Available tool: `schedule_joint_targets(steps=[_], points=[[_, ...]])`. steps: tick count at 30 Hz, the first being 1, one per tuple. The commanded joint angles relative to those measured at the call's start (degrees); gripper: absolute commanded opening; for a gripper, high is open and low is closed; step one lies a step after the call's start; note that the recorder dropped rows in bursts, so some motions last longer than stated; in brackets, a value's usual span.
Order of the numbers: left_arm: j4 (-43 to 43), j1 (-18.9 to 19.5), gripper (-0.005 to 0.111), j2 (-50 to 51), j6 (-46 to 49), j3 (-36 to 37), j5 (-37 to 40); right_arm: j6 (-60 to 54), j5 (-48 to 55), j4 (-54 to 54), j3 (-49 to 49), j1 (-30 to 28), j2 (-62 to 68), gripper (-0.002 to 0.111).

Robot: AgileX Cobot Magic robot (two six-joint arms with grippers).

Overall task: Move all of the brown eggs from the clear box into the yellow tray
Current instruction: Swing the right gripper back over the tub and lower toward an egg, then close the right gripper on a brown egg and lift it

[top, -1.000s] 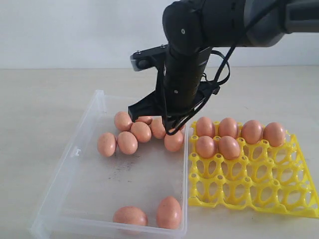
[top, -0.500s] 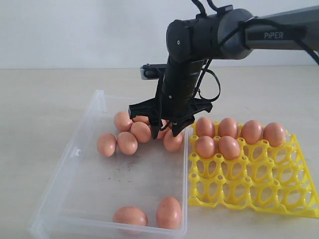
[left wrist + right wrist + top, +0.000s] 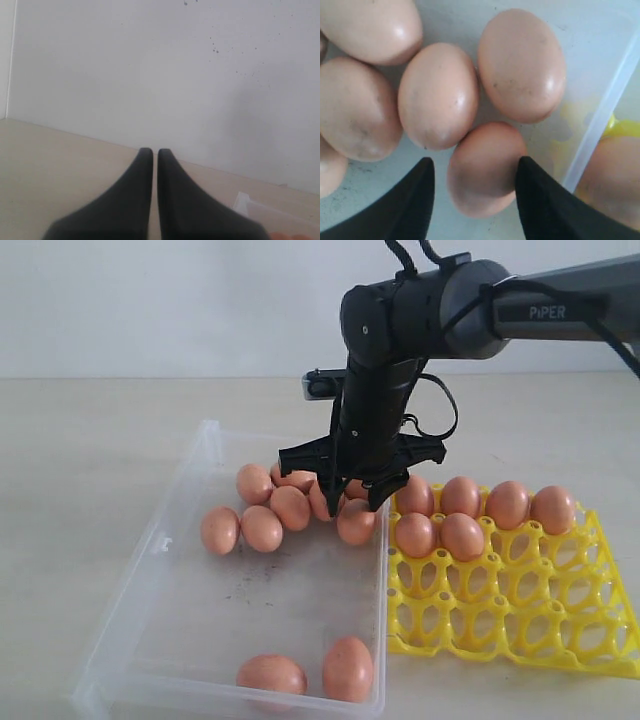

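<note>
The clear box (image 3: 150, 570) holds a cluster of several brown eggs (image 3: 262, 528) at its far side and two more near its front wall (image 3: 348, 668). Beside it on the right, the yellow tray (image 3: 520, 635) carries several eggs (image 3: 462, 536) in its back cups. My right gripper (image 3: 355, 505) points down into the cluster, open. In the right wrist view its fingers (image 3: 535, 200) straddle one egg (image 3: 485, 167), one finger against its side and a gap at the other. My left gripper (image 3: 155, 151) is shut and empty, away from the eggs.
The straddled egg lies close to the box wall (image 3: 600, 125) next to the tray, with other eggs (image 3: 438, 95) touching it on the far side. A corner of the clear box (image 3: 250, 205) shows in the left wrist view. Bare tabletop (image 3: 80, 440) surrounds the box.
My right gripper's jaws have widened and come down over an egg at the right end of the cluster. The box and its eggs have shifted slightly right.
</note>
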Motion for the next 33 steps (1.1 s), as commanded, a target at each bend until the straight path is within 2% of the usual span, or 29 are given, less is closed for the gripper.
schedule_joint_targets(steps=[1, 9, 33], points=[[-0.2, -0.2, 0.004, -0.2, 0.4, -0.2, 0.0, 1.3, 1.1, -2.7, -0.3, -0.3, 0.0, 0.046], [-0.2, -0.2, 0.004, -0.2, 0.4, -0.2, 0.0, 0.3, 4.5, -3.2, -0.3, -0.3, 1.1, 0.046], [-0.2, -0.2, 0.004, -0.2, 0.4, -0.2, 0.0, 2.2, 4.1, -3.6, -0.1, -0.3, 3.0, 0.046]])
